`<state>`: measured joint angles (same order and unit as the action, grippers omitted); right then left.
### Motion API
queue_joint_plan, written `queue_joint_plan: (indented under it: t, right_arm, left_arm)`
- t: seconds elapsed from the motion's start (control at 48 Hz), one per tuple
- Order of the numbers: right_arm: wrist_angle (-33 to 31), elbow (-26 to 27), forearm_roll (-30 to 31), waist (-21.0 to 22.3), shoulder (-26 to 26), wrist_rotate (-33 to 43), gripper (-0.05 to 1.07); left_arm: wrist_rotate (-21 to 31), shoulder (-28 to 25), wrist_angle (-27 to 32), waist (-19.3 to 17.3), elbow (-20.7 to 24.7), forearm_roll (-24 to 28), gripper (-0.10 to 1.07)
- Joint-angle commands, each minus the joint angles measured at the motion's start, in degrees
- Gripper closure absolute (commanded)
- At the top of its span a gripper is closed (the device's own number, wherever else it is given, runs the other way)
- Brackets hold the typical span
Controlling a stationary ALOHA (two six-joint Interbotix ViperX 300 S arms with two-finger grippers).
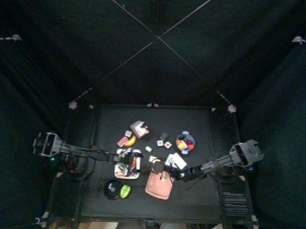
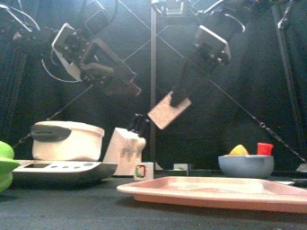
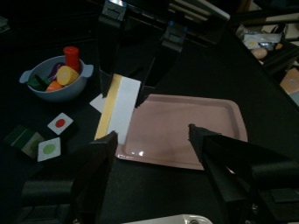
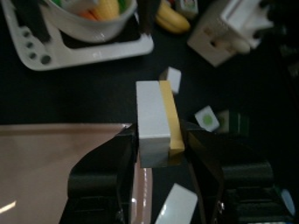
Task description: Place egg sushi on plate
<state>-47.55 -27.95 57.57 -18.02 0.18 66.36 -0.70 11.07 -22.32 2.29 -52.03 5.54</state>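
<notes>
One white-and-yellow block of egg sushi (image 4: 156, 122) hangs clamped in the right end effector (image 4: 156, 162), long axis running out along the jaws. Just below and slightly to one side waits the pale pink squarish plate (image 3: 187, 131); the left end effector (image 3: 155, 153), jaws apart, hovers nearby.

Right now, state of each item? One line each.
Egg sushi: held in the air by the right claw, above the table, not on the plate.
Plate: flat on the table, nothing on it.
Left claw: open, empty, hanging to one side of the plate.
Bowl: upright, with toy food in it.
</notes>
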Motion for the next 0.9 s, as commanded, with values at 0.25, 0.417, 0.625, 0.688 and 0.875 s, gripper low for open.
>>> queue_joint_plan:
  t: [0.25, 0.417, 0.625, 0.688, 0.875]
  right_arm:
    - [-14.94, 7.65, -14.06, -4.04, 3.6, 0.09, 0.42]
    - [-19.16, 12.57, -16.44, -5.98, 10.46, -0.26, 0.42]
    - [-24.26, 18.19, -14.41, -7.47, 16.61, -0.44, 0.42]
    - [-24.26, 18.98, -14.06, -7.56, 17.58, -0.44, 0.41]
    - [-24.26, 19.42, -14.33, -7.29, 19.16, -0.35, 0.41]
  left_arm:
    - [0.0, 1.67, -0.62, -0.79, 0.09, -1.76, 0.0]
    - [0.0, 1.76, -0.62, -0.79, -0.35, -1.85, 0.0]
    - [0.0, 1.76, -0.62, -0.88, -0.53, -1.85, 0.0]
    - [0.0, 1.76, -0.62, -0.88, -0.62, -1.85, 0.0]
    - [0.0, 1.76, -0.62, -0.88, -0.62, -1.85, 0.0]
